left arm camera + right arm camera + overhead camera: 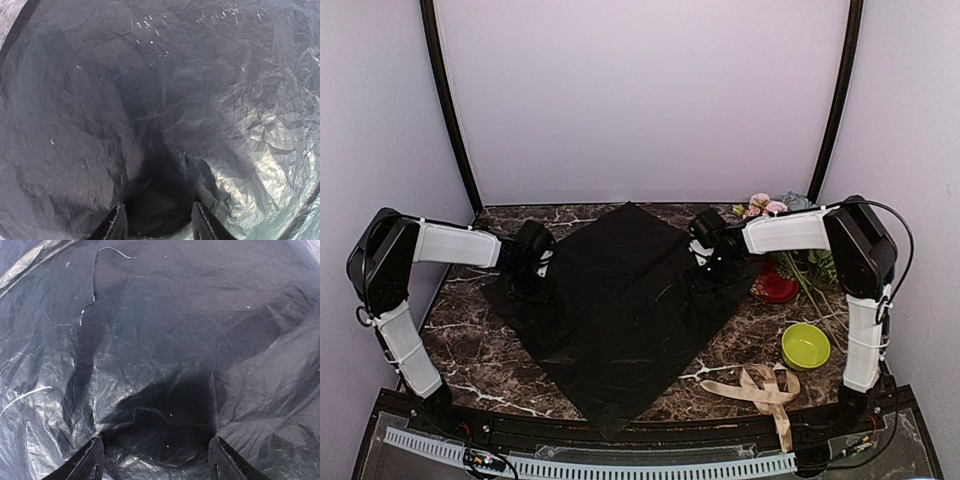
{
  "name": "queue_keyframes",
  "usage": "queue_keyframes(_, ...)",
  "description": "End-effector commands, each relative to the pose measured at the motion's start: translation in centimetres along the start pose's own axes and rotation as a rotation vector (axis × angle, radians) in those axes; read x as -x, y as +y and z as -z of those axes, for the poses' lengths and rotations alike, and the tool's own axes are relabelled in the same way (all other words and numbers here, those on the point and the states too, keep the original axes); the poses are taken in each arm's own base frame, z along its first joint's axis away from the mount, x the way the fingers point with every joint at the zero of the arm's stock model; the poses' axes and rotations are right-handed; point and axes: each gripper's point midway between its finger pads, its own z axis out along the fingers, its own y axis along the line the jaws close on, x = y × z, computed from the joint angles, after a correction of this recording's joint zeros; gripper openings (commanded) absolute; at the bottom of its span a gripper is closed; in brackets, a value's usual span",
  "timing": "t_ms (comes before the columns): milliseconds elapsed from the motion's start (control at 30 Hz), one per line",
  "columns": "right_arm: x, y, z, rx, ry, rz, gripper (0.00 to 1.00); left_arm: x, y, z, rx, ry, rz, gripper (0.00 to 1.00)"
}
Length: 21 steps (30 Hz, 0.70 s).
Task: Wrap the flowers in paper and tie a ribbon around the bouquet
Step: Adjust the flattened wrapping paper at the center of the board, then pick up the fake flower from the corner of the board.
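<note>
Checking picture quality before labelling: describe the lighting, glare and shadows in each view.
Top external: evenly lit and sharp, though the paper reads as flat matte black with little detail. Left wrist: bright glare on the crinkled sheet at lower right, and a deep shadow just ahead of the left fingers. Right wrist: dimmer overall, with a pale sheen along creases at left and a shadow between the right fingers.

paper [620, 310] centred on table [460, 340], flowers [766, 207] far right, bowl [805, 346] and ribbon [766, 390] near right

one each: paper [620, 310], flowers [765, 207], ribbon [765, 388], green bowl [806, 345], red dish [775, 285]
</note>
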Motion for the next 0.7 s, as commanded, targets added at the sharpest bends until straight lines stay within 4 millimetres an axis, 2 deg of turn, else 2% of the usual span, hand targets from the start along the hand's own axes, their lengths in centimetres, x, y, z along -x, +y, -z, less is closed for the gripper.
queue_keyframes(0, 0.4, 0.8, 2.0, 0.06, -0.014, -0.027, 0.71, 0.5, 0.5, 0.9, 0.029, 0.031, -0.039, 0.46)
queue_keyframes(100, 2.6, 2.0, 5.0, 0.133, -0.095, -0.015, 0.71, 2.3, 0.6, 3.1, 0.035, -0.013, -0.061, 0.48)
queue_keyframes(233, 5.1, 4.2, 10.3, 0.27, -0.2, 0.018, 0.71, 4.8, 0.2, 7.2, 0.01, -0.092, -0.113, 0.53)
queue_keyframes(300, 6.2, 4.2, 13.4, 0.298, -0.256, 0.03, 0.72, 6.1, -0.2, 9.4, -0.014, -0.147, -0.144, 0.53)
queue_keyframes(367, 6.7, 1.8, 15.1, 0.235, -0.277, 0.001, 0.72, 7.5, -0.5, 11.4, -0.029, -0.222, -0.175, 0.53)
queue_keyframes(467, 5.7, -4.4, 15.8, 0.056, -0.233, -0.092, 0.69, 9.3, -0.7, 13.4, -0.034, -0.327, -0.197, 0.55)
queue_keyframes(567, 2.1, -10.1, 16.0, -0.067, -0.137, -0.207, 0.66, 10.8, -1.4, 15.1, -0.073, -0.416, -0.214, 0.59)
queue_keyframes(667, -0.9, -14.4, 17.1, -0.144, -0.13, -0.326, 0.65, 12.2, -2.2, 16.4, -0.111, -0.49, -0.234, 0.64)
